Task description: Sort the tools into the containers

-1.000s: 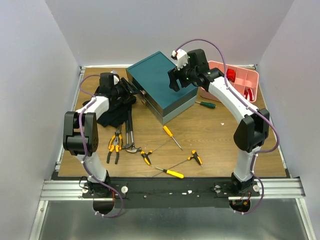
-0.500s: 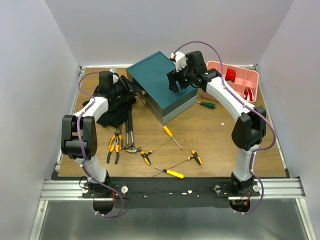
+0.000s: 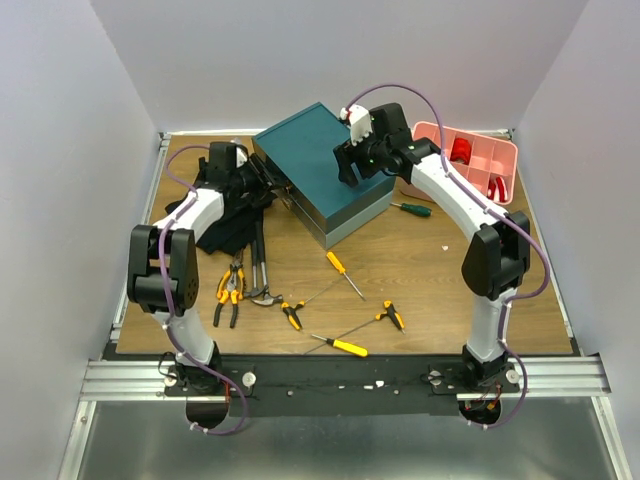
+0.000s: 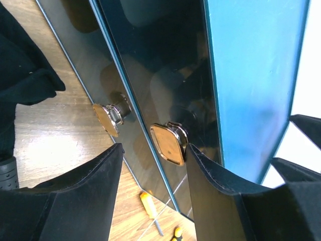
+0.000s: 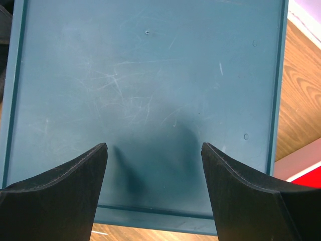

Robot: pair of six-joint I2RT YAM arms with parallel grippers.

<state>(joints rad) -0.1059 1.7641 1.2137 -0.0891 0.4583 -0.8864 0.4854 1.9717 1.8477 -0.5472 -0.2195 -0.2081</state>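
The dark teal drawer box (image 3: 322, 168) stands at the back centre. My left gripper (image 3: 262, 180) is at its clear drawer fronts. In the left wrist view that gripper (image 4: 153, 150) is open round a brass knob (image 4: 168, 144); the right finger (image 4: 215, 186) touches the knob, the left one stands apart. A second knob (image 4: 107, 119) sits beside it. My right gripper (image 3: 349, 160) hovers open over the box top (image 5: 150, 75), holding nothing. On the wood lie orange-handled pliers (image 3: 229, 291), hammers (image 3: 260, 272), yellow screwdrivers (image 3: 343, 271) (image 3: 341, 346) and a green-handled one (image 3: 413, 209).
A black cloth (image 3: 222, 228) lies under my left arm, left of the box. A pink divided tray (image 3: 472, 165) holding red items stands at the back right. Two T-handled hex keys lie near the front. White walls close in the table.
My left gripper has edged right, closer to the drawer front, with its jaws a touch wider. The right gripper shifted slightly left over the box top a second ago, then held still.
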